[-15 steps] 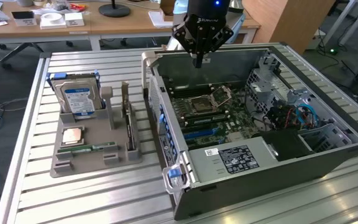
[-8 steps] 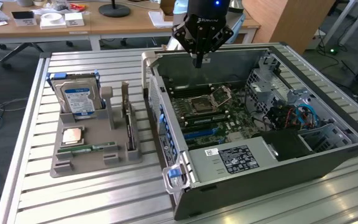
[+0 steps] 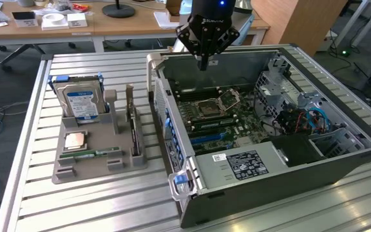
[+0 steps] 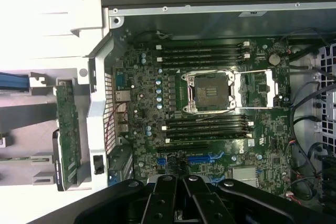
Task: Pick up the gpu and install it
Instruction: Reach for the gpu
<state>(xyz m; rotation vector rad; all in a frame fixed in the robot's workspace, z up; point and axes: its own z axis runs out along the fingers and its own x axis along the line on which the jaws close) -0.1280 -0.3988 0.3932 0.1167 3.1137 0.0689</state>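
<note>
The pincer (image 3: pixel 204 64) is hanging pressed together and pinching nothing, its dark fingers pointing down over the open computer case (image 3: pixel 340 162), close to the case's far wall as the exterior view shows it. In the wrist view the pincer (image 4: pixel 182 178) is looking straight down on the green main board (image 4: pixel 142 103), where the processor socket (image 4: pixel 210 90) is lying open with its metal frame flipped aside. Long dark memory slots are running on both sides of the socket, and blue slots (image 4: pixel 202 158) are showing just by the fingertips. The graphics card (image 3: pixel 131 121) is not in the case: it is standing on its edge in a gray holder (image 3: pixel 63 171) on the slatted metal table (image 3: pixel 82 208). That puts it at the exterior view's left of the case, near its side wall and well apart from the pincer. In the same holder, a hard drive (image 3: pixel 81 100) with a blue-white label is standing upright, farther toward the exterior view's left. A square chip (image 3: pixel 76 140) is lying flat and a narrow green memory stick (image 3: pixel 98 153) is standing on its long edge in front of it.
</note>
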